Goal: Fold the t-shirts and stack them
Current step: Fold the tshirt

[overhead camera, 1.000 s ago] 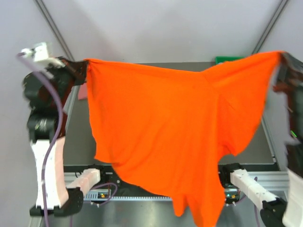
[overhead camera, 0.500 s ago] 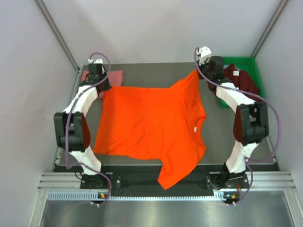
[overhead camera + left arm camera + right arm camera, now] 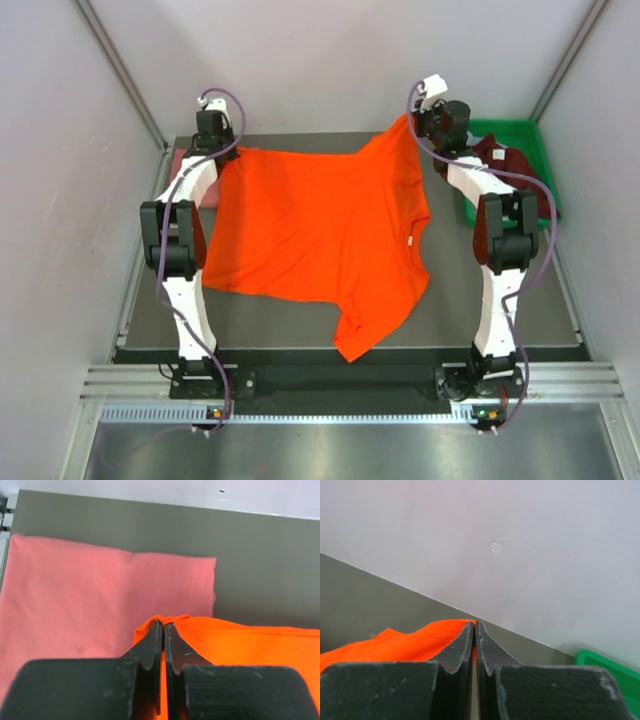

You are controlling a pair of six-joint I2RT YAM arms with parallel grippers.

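The bright orange t-shirt [image 3: 315, 225] lies spread over the grey table, one sleeve hanging over the near edge. My left gripper [image 3: 218, 152] is shut on its far left corner [image 3: 172, 625], just over the folded salmon pink t-shirt [image 3: 90, 600]. My right gripper [image 3: 412, 122] is shut on its far right corner [image 3: 432, 632], held well above the table by the back wall. The dark maroon t-shirt [image 3: 500, 165] lies in the green bin [image 3: 530, 135]. The pale blue-grey t-shirt is out of view.
The green bin stands at the back right, close behind my right arm. The pink shirt peeks out at the far left edge [image 3: 180, 160]. Slanted frame posts rise at both back corners. The table's near edge [image 3: 300, 352] lies under the hanging sleeve.
The shirt was held high and stretched in the air; both grippers have brought it down and pushed it toward the back, so it now lies spread on the table.
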